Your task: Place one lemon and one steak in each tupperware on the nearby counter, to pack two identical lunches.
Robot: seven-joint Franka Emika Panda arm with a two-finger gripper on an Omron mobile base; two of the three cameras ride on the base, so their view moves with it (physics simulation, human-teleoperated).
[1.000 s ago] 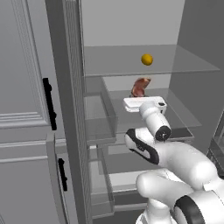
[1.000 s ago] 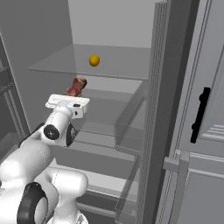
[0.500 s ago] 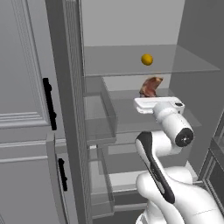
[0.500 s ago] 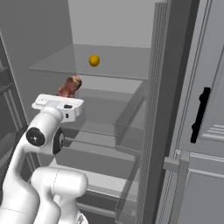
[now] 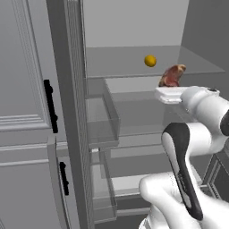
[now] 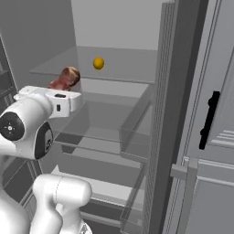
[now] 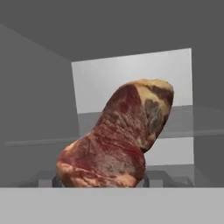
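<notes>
Holding a steak (image 7: 118, 140) up in front of its camera, the gripper (image 5: 172, 91) was inside the open fridge (image 6: 114, 59), near the right edge of the glass shelf (image 5: 134, 85) as the left base view had it. The jaws were clenched on the lower end of the meat: in the hand view the dark fingertips sat either side of the steak's base and the slab rose between them, leaning a little to one side, with nothing under it that could be made out. In the two base views the red meat stood up out of the white hand (image 6: 55, 98), clear of the shelf. A lemon (image 5: 150, 60) lay on the upper shelf (image 6: 119, 68), toward its front edge, well apart from the steak. The steak would probably be soft and floppy, fairly light, with a slick raw surface, so a grip low on one end could let it sag or slide out during a swing. A hold nearer the thick middle, across the narrow way, looked the safer choice; squeezing hard would only deform it. No lunch tray or counter could be seen from here, so the carry to them was judged to lie ahead, and the lemon was untouched.
</notes>
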